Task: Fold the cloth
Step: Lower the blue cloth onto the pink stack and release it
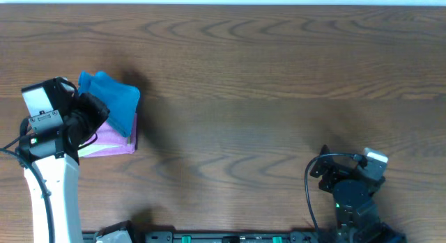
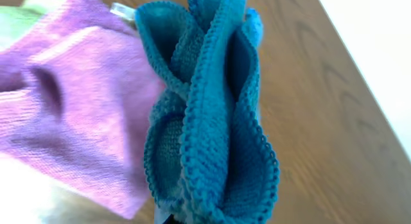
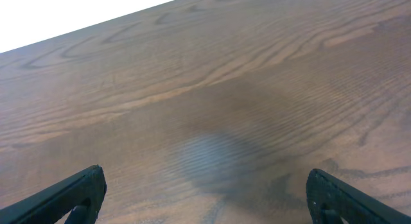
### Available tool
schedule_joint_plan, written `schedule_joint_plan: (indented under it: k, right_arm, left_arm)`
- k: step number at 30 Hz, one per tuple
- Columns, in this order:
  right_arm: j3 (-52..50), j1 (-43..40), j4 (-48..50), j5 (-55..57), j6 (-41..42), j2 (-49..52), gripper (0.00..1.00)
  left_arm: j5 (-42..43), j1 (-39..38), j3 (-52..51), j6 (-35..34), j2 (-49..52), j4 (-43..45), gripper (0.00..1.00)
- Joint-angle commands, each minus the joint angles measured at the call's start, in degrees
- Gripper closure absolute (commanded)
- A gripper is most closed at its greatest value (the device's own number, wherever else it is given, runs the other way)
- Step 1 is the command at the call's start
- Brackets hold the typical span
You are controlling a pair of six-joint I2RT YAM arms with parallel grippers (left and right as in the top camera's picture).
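1. Overhead view: at about 9 o'clock on the desk, my left hand is clamped tight on the cloth. It holds the cloth as a bunched blue wad over a purple cloth.
2. Left wrist view: the cloth hangs from the grip in deep pleats with its stitched edges doubled together. The purple cloth lies just beside it at 9 o'clock, and a pale green cloth shows at 11 o'clock.
3. My right hand sits near 5 o'clock on the desk, jaws spread wide and holding nothing, with bare wood below it.
4. I judge the step in hand to be laying the cloth on the pile. I would lower it until the lowest hem is on the purple cloth.
5. I would then release it on the pile and let it drape flat rather than drop it as a wad.
6. Before any fold, a single edge needs finding. The right hand could take a second corner so the two hands can pull the sheet square.
7. A small pale tag shows at 12 o'clock in the left wrist view. I cannot tell which cloth it belongs to, and no lettering or brand is readable anywhere.
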Motion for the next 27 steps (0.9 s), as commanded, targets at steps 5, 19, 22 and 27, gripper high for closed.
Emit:
schedule_joint_plan:
  k: [5,19,22,27]
  right_arm:
    - [-0.26,-0.31,-0.09,0.98,0.57,-0.39,0.01]
    - [-0.26,-0.31,-0.09,0.98,0.57,-0.39,0.01]
    - [-0.26,-0.31,-0.09,0.96,0.57,-0.39,0.01]
    - [-0.26,-0.31,-0.09,0.98,0.57,-0.39,0.01]
  left_arm:
    - [-8.63,0.26,1.49,3.43,-0.81,-1.62,0.94]
    - [-17.07,0.26,-0.74,3.82,-0.59,-2.21,0.94]
    - [-17.77,0.26,-1.84,3.21,-0.59,-2.23,0.94]
    - [-18.12,0.26,-4.57,1.86,-0.59,-1.92,0.94]
